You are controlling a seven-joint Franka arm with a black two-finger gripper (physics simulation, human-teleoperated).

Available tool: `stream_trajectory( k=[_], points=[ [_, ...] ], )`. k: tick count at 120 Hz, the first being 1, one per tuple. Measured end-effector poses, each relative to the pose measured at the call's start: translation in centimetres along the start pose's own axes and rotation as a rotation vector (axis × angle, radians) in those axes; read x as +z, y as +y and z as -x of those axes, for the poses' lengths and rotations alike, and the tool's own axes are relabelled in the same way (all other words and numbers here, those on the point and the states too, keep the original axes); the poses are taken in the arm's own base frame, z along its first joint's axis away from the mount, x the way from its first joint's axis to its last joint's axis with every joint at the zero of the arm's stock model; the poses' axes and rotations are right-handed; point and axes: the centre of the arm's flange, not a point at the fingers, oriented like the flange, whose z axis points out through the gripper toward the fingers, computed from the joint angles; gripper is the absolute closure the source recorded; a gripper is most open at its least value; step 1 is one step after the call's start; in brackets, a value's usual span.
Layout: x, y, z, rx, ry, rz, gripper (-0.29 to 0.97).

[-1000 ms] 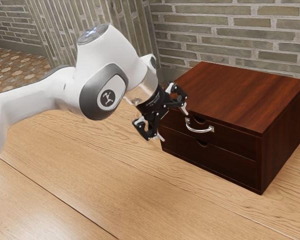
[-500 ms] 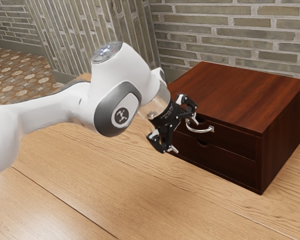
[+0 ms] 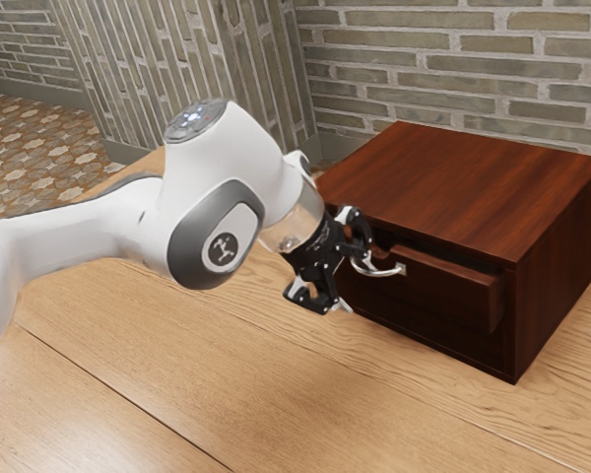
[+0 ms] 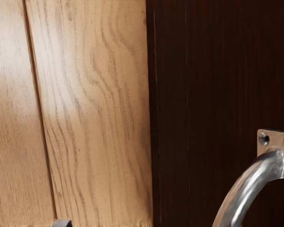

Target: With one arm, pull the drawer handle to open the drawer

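Handle (image 3: 382, 270) lies horizontal across the part-open drawer (image 3: 443, 286), bowing outward.

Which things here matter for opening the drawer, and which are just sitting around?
For the job: gripper, metal handle, upper drawer (partly pulled out), cabinet.
Just around: lower drawer, wooden table, brick wall.
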Motion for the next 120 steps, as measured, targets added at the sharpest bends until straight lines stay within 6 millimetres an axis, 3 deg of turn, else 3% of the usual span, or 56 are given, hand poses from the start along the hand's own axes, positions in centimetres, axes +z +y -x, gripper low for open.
stream_trajectory(
  k=[18, 41, 75, 120],
  points=[
    [-0.3, -0.4, 0.3, -0.017, -0.002, -0.001, 0.58],
    [-1.3, -1.3, 0.3, -0.035, -0.001, 0.001, 0.72],
    [-2.6, -2.5, 0.3, -0.054, 0.002, 0.007, 0.77],
    [-4.2, -6.0, 0.3, -0.070, 0.008, 0.001, 0.77]
  ],
)
